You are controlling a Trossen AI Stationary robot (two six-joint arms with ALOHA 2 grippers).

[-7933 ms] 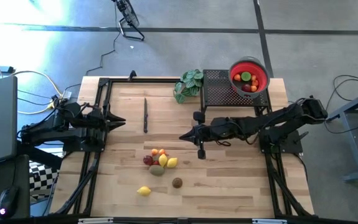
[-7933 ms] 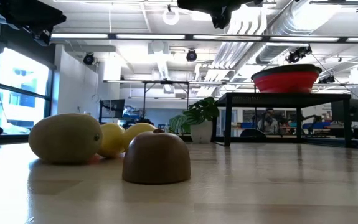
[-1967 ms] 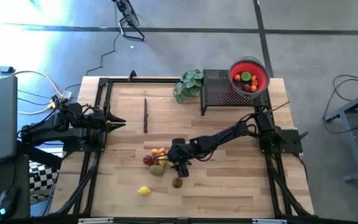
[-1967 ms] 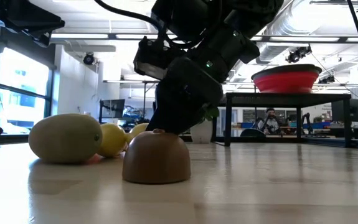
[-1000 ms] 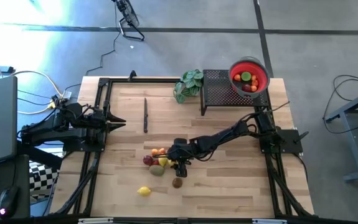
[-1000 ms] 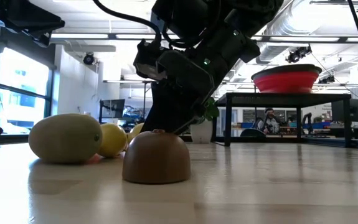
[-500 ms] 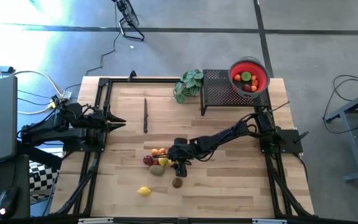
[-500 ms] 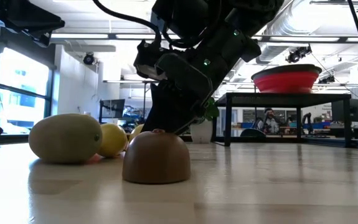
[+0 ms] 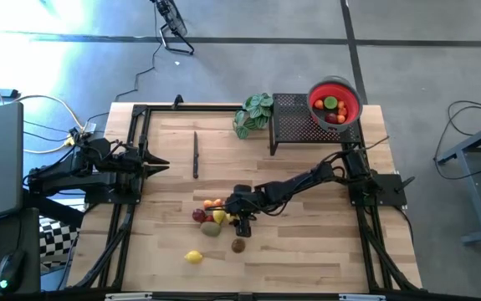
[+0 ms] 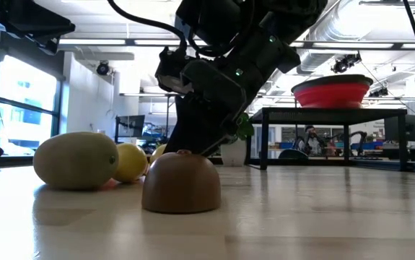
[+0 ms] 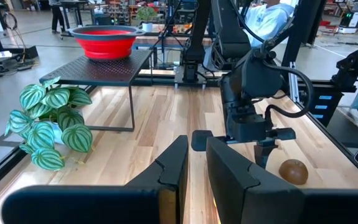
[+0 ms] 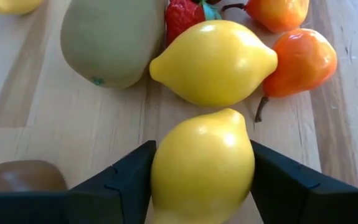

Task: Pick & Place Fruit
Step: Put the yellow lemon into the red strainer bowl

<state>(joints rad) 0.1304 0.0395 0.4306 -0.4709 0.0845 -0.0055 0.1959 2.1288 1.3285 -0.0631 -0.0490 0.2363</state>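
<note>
Several small toy fruits lie clustered on the wooden table (image 9: 307, 251): a lemon (image 12: 213, 62), a green-brown fruit (image 12: 110, 40), a red one (image 12: 185, 15), two orange ones (image 12: 300, 59) and a brown one (image 9: 238, 245). Another lemon (image 9: 193, 257) lies apart near the front. My right gripper (image 9: 242, 219) is down at the cluster's right side, shut on a yellow lemon (image 12: 202, 165). My left gripper (image 9: 161, 165) waits slightly open over the table's left side. The red bowl (image 9: 334, 100) holds several fruits on a black stand at the far right. My right gripper pinches the yellow lemon's two sides (image 12: 160, 174) between its two fingers (image 12: 119, 183), in the right wrist view. The fingers slant down from the table's right side. The lemon's pointed end (image 12: 231, 115) faces the other fruits. Whether it rests on the table, I cannot tell.
A green leafy plant (image 9: 254, 113) stands at the far edge beside the black stand (image 9: 294, 117). A dark thin tool (image 9: 196, 155) lies left of centre. The brown fruit (image 10: 182, 180) sits close by the right gripper's near side.
</note>
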